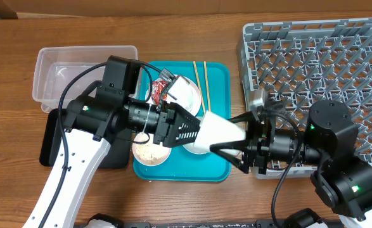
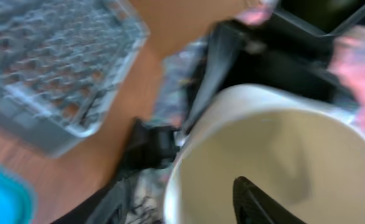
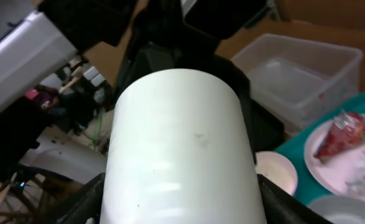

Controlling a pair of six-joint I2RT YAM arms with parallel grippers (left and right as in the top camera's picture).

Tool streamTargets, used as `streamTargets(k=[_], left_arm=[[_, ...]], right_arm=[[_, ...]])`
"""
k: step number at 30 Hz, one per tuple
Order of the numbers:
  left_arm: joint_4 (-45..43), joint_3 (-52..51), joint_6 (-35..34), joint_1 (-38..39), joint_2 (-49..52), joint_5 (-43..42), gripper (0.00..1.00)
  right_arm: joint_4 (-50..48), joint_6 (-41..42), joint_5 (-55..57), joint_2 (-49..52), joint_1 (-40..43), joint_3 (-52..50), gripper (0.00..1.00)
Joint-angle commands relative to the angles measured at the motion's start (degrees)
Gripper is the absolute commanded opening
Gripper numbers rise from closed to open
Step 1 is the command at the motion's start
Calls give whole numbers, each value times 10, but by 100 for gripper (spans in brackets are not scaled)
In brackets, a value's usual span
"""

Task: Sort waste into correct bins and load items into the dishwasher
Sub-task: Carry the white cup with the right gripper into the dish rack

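— Plastic tub, clear, at the far left, with the black tray just in front of it: is either in play?
— No. Move right. The left gripper reaches out over the teal tray and is letting go of the small white cup's rim, one finger inside the mouth.
— So the cup is off the table?
— Held in the air above the tray's right edge, between the tray and the dish rack.
— How does it lie?
— On its side, with its long axis running left to right along the line between the two arms. The mouth faces the left wrist and the closed base faces the right.
— And the right gripper?
— It faces the cup from the right, fingers spread to either side of the wall. Its own camera shows them flanking the cup closely, and the pads press it.
— Which arm should carry it on?
— The right, I judge, since the rack sits on its side of the table. The handover turns on those fingers staying closed across the cup's axis as the left lets go; a loose squeeze on that smooth round wall could let it slip
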State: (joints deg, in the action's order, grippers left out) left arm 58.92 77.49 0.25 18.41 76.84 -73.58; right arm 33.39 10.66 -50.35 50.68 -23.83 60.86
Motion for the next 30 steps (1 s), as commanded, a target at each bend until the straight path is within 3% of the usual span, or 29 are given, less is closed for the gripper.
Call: streamTargets(k=[1,4,8,11,25,27,28,30], left_arm=[[16,3,-69,3,-1,228,58],[43,3,-117,3,-1,376,61],[50,3,-116,3,-1,395,64],[50,3,-116,3,-1,395,63],[84,3,-105,4,-1,391,63],[84,3,-106,4,-1,391,63],[84,3,-106,4,-1,391,63],[84,3,-106,4,-1,391,63]], right_arm=[[40,19,103,-26,34,12,61],[125,58,266,-37,75,12,60],[230,113,483,-27,111,12,57],[286,141,553,-2,122,12,57],[435,189,534,247,135,11,62],[443,184,526,258,135,11,70],[446,183,523,259,135,11,79],[444,183,524,259,135,12,89]])
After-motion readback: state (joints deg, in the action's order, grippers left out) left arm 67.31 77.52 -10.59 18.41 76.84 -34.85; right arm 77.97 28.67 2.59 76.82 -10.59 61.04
